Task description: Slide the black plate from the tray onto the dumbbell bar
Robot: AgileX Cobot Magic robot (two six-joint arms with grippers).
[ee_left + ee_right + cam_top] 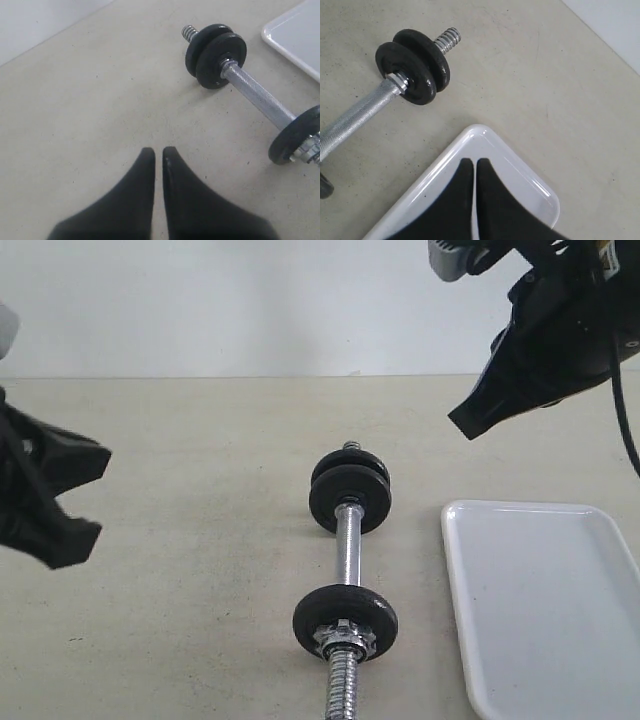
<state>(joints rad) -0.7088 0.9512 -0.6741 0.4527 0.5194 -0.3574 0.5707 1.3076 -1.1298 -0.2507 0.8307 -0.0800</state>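
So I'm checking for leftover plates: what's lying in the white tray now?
Nothing shows in the tray, only bare white surface. Its near end runs out of the exterior view, and the right fingers cover part of it in the wrist view.

A pale beige worktop [180,500] is filling the middle and lower part of the exterior frame. Its surface is looking matte and a little speckled, with small dark marks and faint scuffs here and there. A plain white wall [250,300] is standing behind it and taking the upper strip of the frame. The two are meeting in a straight horizontal line. Soft, even light is falling over the scene, and only weak, blurred shadows are lying on the worktop.
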